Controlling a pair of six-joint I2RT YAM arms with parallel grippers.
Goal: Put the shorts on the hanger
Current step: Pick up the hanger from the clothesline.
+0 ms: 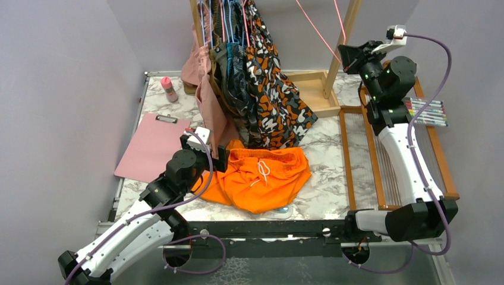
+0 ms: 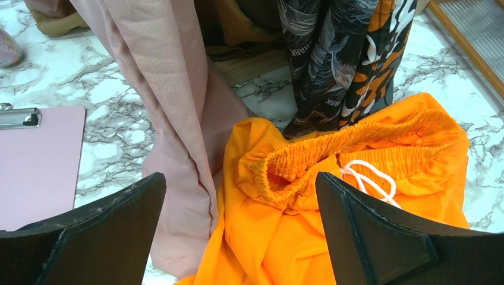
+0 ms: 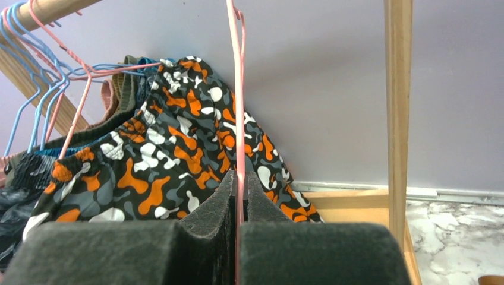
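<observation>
Shorts [image 1: 261, 178] — soft, light, floppy; best grab looks like the gathered waistband [image 2: 309, 154]. Left gripper [image 2: 241, 184] wide open over it — right gripper [image 3: 240, 202] clamped on hanger [image 3: 236, 89].

Orange shorts [image 1: 261, 178], pink hanger [image 3: 239, 119]

White-and-black arms [image 1: 410, 163] (purple cables [image 1: 447, 59])
</observation>
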